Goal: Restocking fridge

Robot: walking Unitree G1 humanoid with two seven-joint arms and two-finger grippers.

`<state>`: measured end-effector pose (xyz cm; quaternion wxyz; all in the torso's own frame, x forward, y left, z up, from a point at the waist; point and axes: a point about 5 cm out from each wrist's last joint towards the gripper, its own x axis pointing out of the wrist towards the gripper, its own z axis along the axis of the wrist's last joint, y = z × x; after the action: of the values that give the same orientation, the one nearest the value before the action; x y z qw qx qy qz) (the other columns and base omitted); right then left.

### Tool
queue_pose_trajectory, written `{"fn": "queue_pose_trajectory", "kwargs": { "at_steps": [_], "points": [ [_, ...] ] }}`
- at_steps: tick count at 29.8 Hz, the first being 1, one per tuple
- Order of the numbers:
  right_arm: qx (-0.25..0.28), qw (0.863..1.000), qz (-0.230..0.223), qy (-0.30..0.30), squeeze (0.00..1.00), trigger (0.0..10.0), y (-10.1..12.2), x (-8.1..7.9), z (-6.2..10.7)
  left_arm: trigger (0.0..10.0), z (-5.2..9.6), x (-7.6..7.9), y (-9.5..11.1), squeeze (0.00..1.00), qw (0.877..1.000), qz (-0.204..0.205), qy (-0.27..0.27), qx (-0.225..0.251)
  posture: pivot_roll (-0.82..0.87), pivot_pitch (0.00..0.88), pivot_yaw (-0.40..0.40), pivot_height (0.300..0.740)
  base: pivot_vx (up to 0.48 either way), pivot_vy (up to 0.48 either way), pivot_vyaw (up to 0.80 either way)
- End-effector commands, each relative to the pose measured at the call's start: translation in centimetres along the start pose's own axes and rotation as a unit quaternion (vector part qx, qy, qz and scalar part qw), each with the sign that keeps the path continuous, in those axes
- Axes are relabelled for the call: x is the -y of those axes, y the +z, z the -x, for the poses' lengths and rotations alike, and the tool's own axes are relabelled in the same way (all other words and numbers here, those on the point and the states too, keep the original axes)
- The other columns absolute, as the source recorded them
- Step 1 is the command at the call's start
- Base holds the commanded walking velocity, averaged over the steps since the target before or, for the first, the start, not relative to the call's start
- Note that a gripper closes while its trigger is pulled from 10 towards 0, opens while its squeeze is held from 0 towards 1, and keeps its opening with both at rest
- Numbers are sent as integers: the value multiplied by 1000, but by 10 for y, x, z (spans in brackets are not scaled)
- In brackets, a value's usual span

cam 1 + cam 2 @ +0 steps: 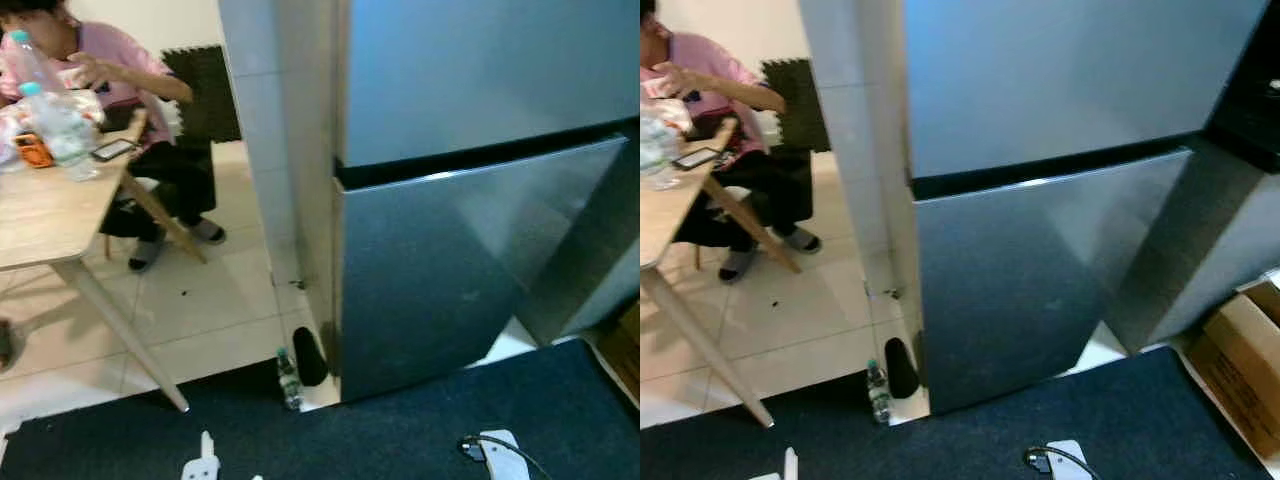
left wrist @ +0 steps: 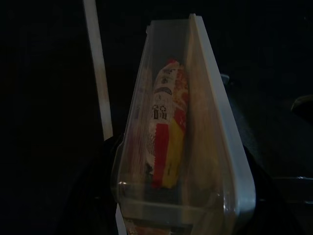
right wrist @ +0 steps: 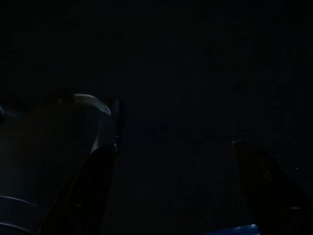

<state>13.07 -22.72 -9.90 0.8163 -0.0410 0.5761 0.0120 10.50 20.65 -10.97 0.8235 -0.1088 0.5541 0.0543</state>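
Note:
A tall grey fridge (image 1: 450,280) stands straight ahead with both its upper door (image 1: 480,70) and lower door shut. In the left wrist view a clear plastic container (image 2: 205,122) with a white lid stands on edge right before the camera. A red and yellow packet (image 2: 168,132) lies inside it. My left gripper (image 2: 181,196) grips the container's lower end, its black fingers mostly lost in the dark. The right wrist view is very dark; my right gripper (image 3: 176,166) is open with nothing between its two fingers (image 3: 93,191).
A white tiled pillar (image 1: 275,150) adjoins the fridge's left side, with a small bottle (image 1: 288,378) on the floor at its foot. Left of it a person (image 1: 110,80) sits at a wooden table (image 1: 40,215) holding water bottles (image 1: 60,120). Dark blue carpet (image 1: 400,430) lies underfoot. A cardboard box (image 1: 1240,370) sits at the right.

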Motion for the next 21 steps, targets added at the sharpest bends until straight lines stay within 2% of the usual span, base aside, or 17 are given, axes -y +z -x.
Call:
{"fn": "queue_pose_trajectory", "kwargs": {
  "at_steps": [1, 3, 6, 11, 13, 18, 20, 21],
  "points": [
    [21, 1000, 9, 4, 0, 10000, 12, -5, -1, 10000, 4, -15, 1, 0, 1000, -7, 14, 4, -3, 0, 52, 740, 0, 0, 0],
    [32, 999, 14, 2, 0, 10000, 20, -4, -1, 10000, 4, -16, -1, 0, 1000, -20, 4, -3, -3, 0, 51, 740, 0, -472, 0],
    [37, 999, 13, 2, 0, 10000, 23, -4, -1, 10000, 4, -16, -1, 0, 1000, -19, 5, -3, -4, 0, 47, 740, 0, -472, 0],
    [65, 998, 22, 9, 0, 10000, 43, -5, 0, 10000, 4, -16, -2, 0, 1000, -7, 8, 0, -5, 0, 44, 740, 0, -435, 0],
    [77, 996, 32, 11, 0, 10000, 50, -5, 0, 10000, 4, -14, -2, 0, 1000, -6, 8, 1, -5, 0, 44, 740, 0, 0, 0],
    [148, 987, 61, 28, 0, 10000, 89, -10, 6, 10000, 0, 1, 1, 0, 1000, -5, 0, 3, -9, 0, 42, 740, 0, 0, 0],
    [187, 979, 56, 51, 0, 10000, 110, -16, 10, 10000, -2, 7, 2, 0, 1000, -7, -3, 3, -11, 0, 43, 740, 0, 0, 0],
    [217, 971, 62, 80, 0, 10000, 126, -23, 14, 10000, -2, 10, 3, 0, 1000, -12, -4, 3, -11, 2, 44, 740, 0, 0, 0]
  ]
}}
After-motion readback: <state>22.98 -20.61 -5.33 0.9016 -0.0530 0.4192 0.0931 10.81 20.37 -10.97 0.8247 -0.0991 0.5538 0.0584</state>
